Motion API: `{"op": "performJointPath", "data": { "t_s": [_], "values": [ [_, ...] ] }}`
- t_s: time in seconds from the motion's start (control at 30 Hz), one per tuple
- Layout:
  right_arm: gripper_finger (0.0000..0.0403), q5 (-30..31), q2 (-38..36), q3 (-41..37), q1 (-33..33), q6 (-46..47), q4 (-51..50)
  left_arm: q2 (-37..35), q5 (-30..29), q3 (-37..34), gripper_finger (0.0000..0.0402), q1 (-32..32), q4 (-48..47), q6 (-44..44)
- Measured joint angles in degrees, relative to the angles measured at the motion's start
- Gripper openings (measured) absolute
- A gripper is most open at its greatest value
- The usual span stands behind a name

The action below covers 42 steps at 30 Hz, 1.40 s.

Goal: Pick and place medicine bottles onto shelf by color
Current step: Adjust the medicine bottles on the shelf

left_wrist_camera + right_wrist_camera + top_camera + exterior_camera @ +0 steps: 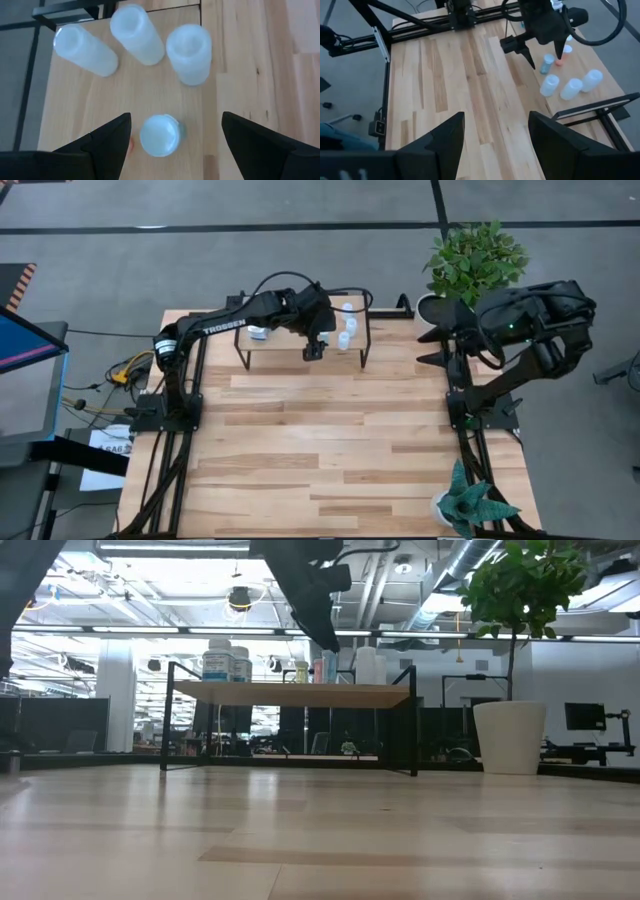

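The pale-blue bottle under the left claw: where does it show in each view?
High: hidden under the left claw, on the shelf.
Low: cannot tell it apart on the shelf.
Left wrist: pale-blue bottle between the open fingers.
Right wrist, beside the claw.
Shared landmark: three white bottles.

bright, even overhead light, coming from ceiling lamps that glare in the low view. shadows on the table are soft and faint. the close bottles look slightly soft in the left wrist view; room behind appears hazy.
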Motion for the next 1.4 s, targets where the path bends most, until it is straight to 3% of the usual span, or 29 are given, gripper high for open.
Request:
{"op": "performJointPath", "data": {
  "t_s": [1.2, 1.4],
  "values": [
    [0.024, 0.02, 0.02, 0.0, 1.2, -0.86, 0.01, 2.41, -0.09, -0.11, 0.0297, 1.45, 0.16, -0.25],
    [0.024, 0.02, 0.02, 0.0, 1.2, -0.87, 0.0, 2.41, -0.11, -0.11, 0.0255, 1.45, -0.11, -0.25]
  ]
}}
